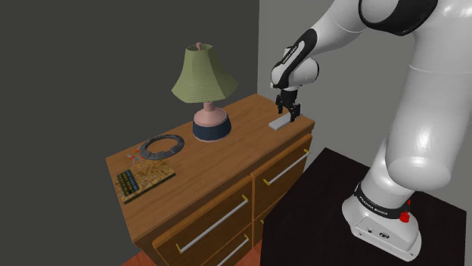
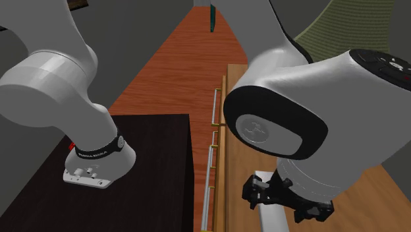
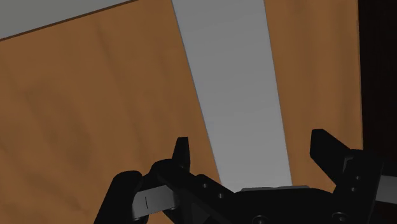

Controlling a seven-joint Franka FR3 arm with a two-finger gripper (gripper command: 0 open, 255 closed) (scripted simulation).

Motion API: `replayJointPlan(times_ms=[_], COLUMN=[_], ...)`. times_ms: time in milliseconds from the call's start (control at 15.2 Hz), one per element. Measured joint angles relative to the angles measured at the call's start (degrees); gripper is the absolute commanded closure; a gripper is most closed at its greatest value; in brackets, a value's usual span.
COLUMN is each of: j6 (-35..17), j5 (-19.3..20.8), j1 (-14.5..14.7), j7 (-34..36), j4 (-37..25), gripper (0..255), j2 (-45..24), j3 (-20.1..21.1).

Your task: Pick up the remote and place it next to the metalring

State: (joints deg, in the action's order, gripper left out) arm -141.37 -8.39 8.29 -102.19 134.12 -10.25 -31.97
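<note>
The remote (image 1: 280, 122) is a plain pale grey slab lying near the corner of the wooden dresser top (image 1: 227, 162), at the shoulder view's right end. My black gripper (image 1: 287, 111) hangs straight down over it. In the wrist view the remote (image 3: 235, 95) runs lengthwise between the two fingertips (image 3: 182, 151), which stand apart on either side without touching it; the gripper (image 3: 254, 153) is open. The metal ring (image 1: 163, 146), dark grey and flat, lies toward the dresser's other end. The second exterior view has the gripper (image 2: 284, 203) low over the remote (image 2: 269, 215).
A lamp (image 1: 203, 91) with an olive shade and a pink-and-blue base stands between the remote and the ring. A speckled mat with a small dark gridded object (image 1: 142, 180) lies in front of the ring. The dresser edge and drawer handles (image 1: 287, 170) face the dark stand (image 1: 325, 196).
</note>
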Motion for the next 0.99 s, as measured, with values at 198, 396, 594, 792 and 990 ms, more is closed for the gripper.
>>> replayJointPlan(times_ms=[198, 396, 594, 792, 990], j6=[-1.63, -1.92, -1.95, -1.91, -1.92], j5=[-1.63, -1.88, -1.92, -1.89, -1.89], j1=[-0.4, -0.46, -0.48, -0.48, -0.46], j7=[-1.12, -1.29, -1.32, -1.33, -1.31], j4=[0.22, 0.29, 0.29, 0.28, 0.24], gripper=[0, 0, 255, 255, 255], j2=[-1.72, -1.95, -1.99, -1.91, -1.94], j3=[0.62, 0.72, 0.74, 0.71, 0.73])
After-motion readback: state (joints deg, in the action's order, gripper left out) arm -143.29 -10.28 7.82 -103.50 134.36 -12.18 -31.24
